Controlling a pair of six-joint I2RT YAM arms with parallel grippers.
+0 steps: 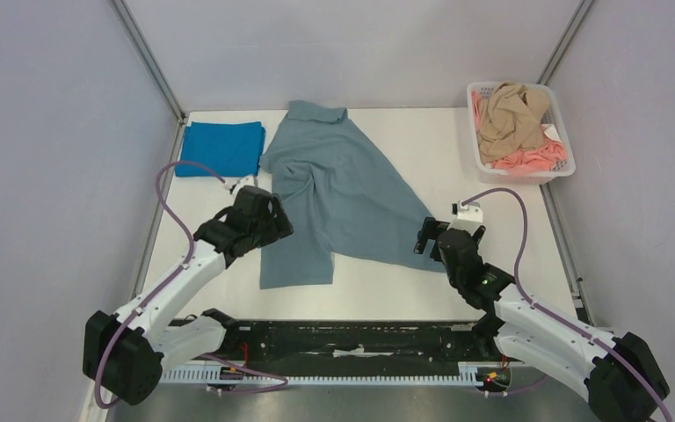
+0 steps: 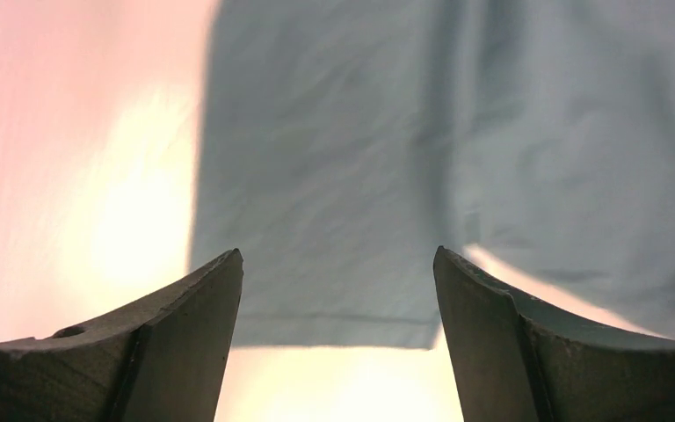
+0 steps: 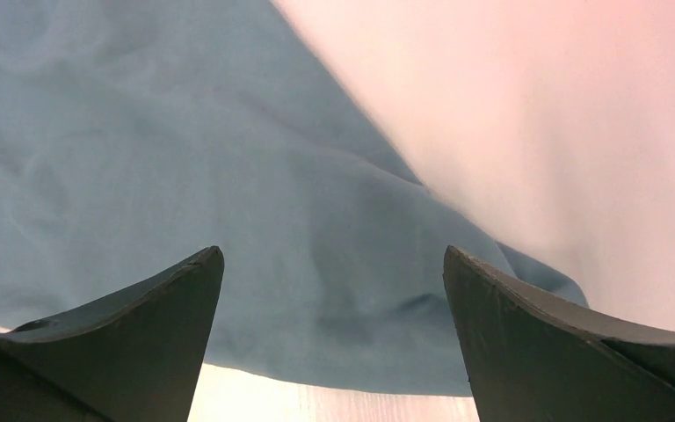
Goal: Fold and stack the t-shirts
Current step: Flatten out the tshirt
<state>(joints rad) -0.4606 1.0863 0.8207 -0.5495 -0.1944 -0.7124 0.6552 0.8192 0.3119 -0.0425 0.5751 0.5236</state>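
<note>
Both tools gape open, holding nothing: my left tool (image 2: 338, 264) hovers over the grey-blue tee (image 1: 334, 185) at its near sleeve, my right tool (image 3: 334, 259) at its right-hand corner. Tee lies spread on the surface (image 1: 466, 167), collar to the left, hem to the right, one side per arm. No label or writing legible

White table (image 1: 439, 141) enclosed by plain grey walls (image 1: 53, 132), evenly lit.
</note>
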